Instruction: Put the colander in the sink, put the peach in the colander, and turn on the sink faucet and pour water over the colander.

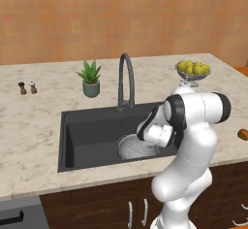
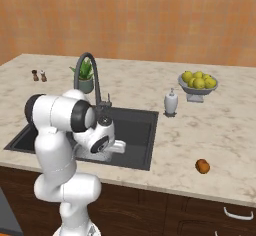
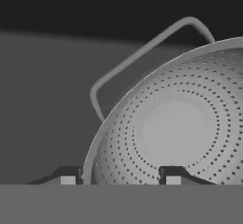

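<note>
In the left base view, the rectangular dark grey sink (image 1: 92,131) occupies the frame centre, with the tall dark gooseneck sink faucet (image 1: 125,80) behind it. The round perforated silvery metal colander (image 1: 135,148) rests on the basin floor, right of centre. In the hand view, the gripper (image 3: 120,179) straddles the colander rim; the jaws stand spread, one fingertip either side, not pinching. The small orange-red peach (image 2: 202,166) lies on the marble counter (image 2: 210,130), lower right of the right base view.
</note>
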{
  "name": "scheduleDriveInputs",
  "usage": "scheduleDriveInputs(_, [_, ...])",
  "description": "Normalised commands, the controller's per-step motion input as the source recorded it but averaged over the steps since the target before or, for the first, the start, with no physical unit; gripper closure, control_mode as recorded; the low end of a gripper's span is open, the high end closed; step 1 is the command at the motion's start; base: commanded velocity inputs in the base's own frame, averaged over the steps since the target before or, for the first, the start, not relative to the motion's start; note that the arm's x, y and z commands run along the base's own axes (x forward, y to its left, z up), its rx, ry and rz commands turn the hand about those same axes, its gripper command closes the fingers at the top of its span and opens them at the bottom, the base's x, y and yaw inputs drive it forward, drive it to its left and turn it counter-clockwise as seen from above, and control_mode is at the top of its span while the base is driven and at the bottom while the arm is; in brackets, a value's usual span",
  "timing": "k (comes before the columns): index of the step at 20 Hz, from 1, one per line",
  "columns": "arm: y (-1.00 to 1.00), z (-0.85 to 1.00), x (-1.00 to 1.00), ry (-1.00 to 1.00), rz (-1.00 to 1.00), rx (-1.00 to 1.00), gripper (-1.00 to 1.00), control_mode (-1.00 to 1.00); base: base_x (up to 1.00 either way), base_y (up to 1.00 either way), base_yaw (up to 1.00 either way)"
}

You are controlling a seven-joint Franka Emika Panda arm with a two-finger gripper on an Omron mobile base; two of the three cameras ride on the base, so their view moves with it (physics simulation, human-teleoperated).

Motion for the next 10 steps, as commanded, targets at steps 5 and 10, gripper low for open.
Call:
scheduleDriveInputs(5, [-0.02, 0.12, -0.27, -0.19, 0.02, 0.08, -1.0, -1.0, 0.0, 0.0, 0.0])
scheduleDriveInputs(10, [-0.44, 0.57, -0.42, -0.25, 0.02, 0.15, -1.0, -1.0, 0.0, 0.0, 0.0])
